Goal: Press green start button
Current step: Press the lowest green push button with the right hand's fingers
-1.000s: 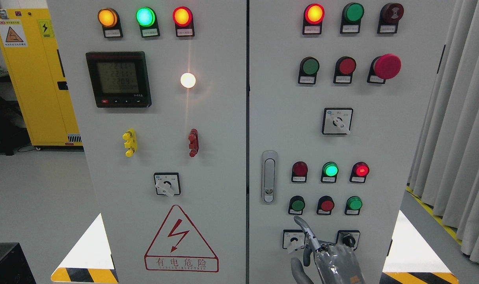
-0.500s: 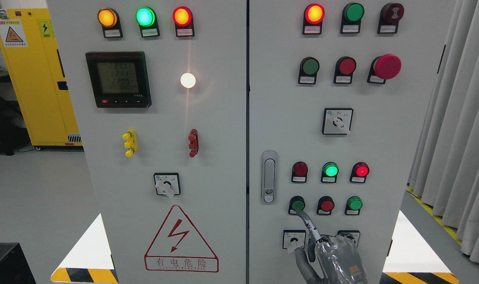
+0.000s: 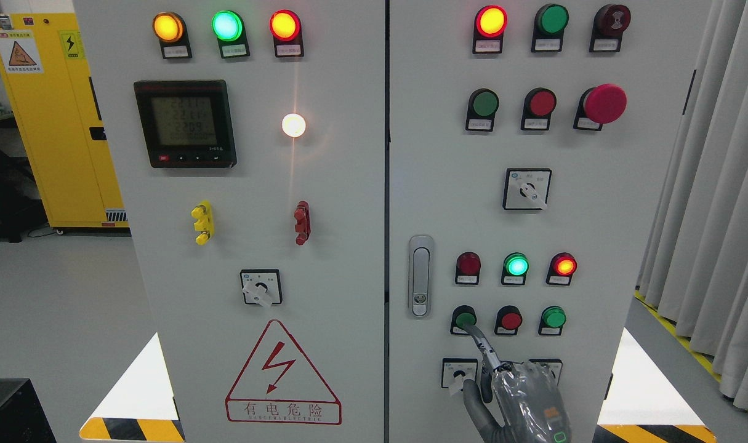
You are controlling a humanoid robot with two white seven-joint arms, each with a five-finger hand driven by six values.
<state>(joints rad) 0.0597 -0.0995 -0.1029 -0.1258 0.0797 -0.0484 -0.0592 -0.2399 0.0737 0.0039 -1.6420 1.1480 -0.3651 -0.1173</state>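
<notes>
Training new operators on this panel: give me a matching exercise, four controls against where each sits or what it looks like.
Column 1
1. mushroom button
2. meter
3. green button
4. door latch

Column 2
A. dark display, left door
B. big, red, upper right
C. metal, right door's left edge
D. at the right hand fingertip

Pairs: 1-B, 2-A, 3-D, 4-C

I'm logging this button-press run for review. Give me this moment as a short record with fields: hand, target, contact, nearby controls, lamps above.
hand: right hand, grey, plastic-wrapped, index finger extended up-left, arm entering at the bottom right
target: round green push button, leftmost in its row of three
contact: fingertip at the button's lower edge, apparently touching
nearby controls: round red push button; second green push button
lamps above: dark red lamp; lit green lamp; lit red lamp
left hand: not in view
</notes>
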